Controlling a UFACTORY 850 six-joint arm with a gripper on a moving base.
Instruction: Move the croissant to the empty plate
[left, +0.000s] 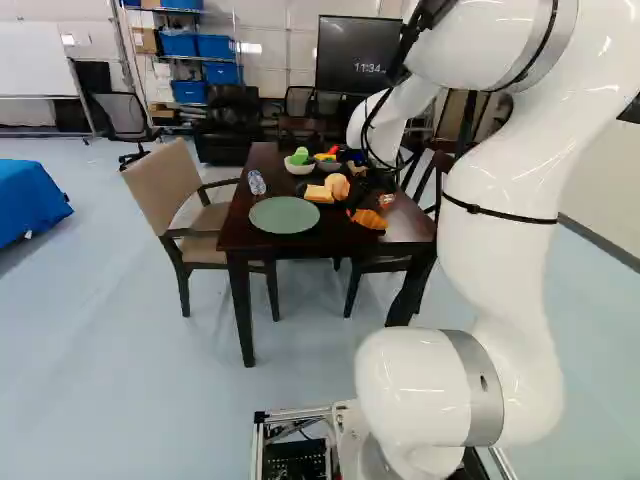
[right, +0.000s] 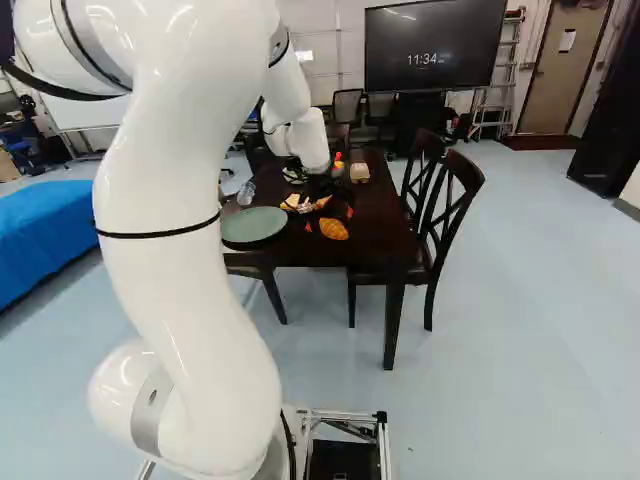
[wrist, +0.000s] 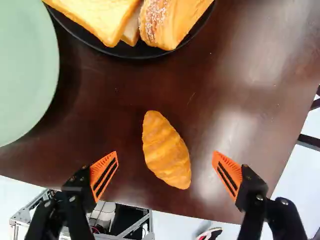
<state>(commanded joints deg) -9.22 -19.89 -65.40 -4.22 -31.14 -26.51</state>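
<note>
Nearest the wrist camera, the pincer stands with its two fingers apart, near the centre of the right base view; the croissant lies between them on the dark table; farther out, a green plate, left of centre in the left base view, and a black plate with bread

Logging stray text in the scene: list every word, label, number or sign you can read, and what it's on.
"11:34", on the big wall screen; a smaller bit after it is too blurred to read.
Paper on the door: too small to read.
Small mark on the arm's grey ring: too small to read.
Croissant and green plate: no text seen.
</note>
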